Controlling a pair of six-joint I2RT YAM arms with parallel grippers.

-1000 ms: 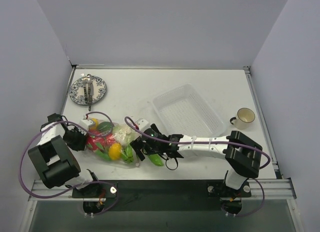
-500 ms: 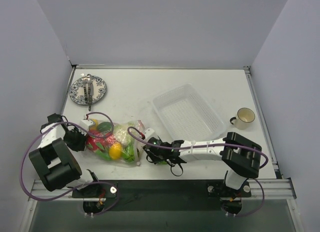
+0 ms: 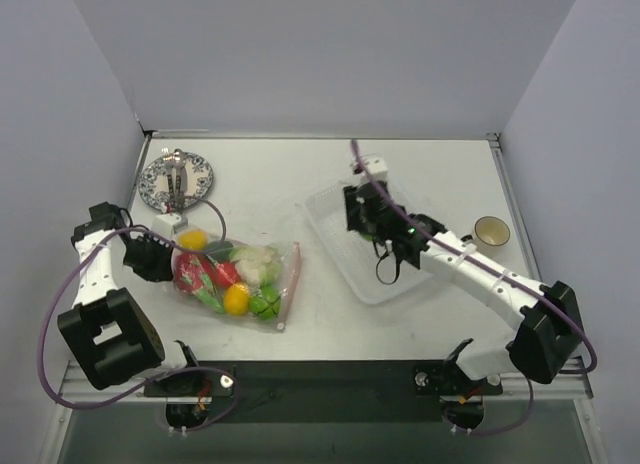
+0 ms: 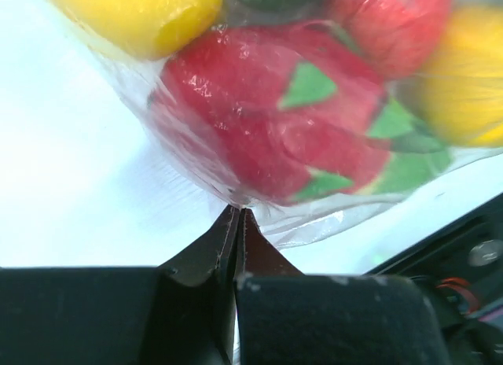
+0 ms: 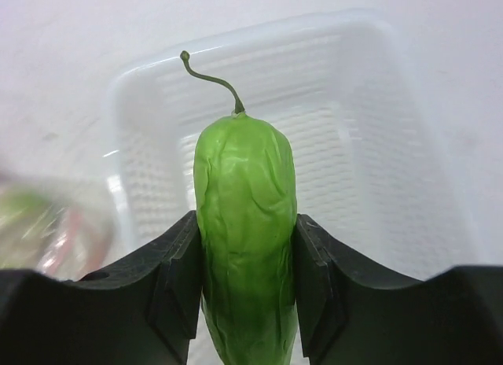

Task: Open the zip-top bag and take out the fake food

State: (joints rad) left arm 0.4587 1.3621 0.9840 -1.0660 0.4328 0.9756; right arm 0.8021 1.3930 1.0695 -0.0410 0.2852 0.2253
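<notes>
The clear zip-top bag (image 3: pixel 240 279) lies at the left of the table, its pink-red zip strip (image 3: pixel 291 284) on its right edge. Fake food fills it: a white cauliflower (image 3: pixel 256 262), red, yellow and green pieces. My left gripper (image 3: pixel 163 259) is shut on the bag's left end; in the left wrist view its jaws (image 4: pixel 237 211) pinch the plastic just below a red fruit (image 4: pixel 267 129). My right gripper (image 3: pixel 374 224) hangs over the clear tray (image 3: pixel 330 198), shut on a green pod (image 5: pixel 245 223) with a curly stem, which stands between the fingers (image 5: pixel 177 278).
A patterned plate (image 3: pixel 176 179) with cutlery sits at the back left. A cream cup (image 3: pixel 491 232) stands right of the tray. The right wrist view shows the tray's mesh floor (image 5: pixel 369 145) under the pod, and a blur of the bag (image 5: pixel 47 231) at the left.
My right arm closed on the green pod near the bag's mouth, then swung up and right over the tray with it. The bag shifted a little; the left gripper kept its hold.
</notes>
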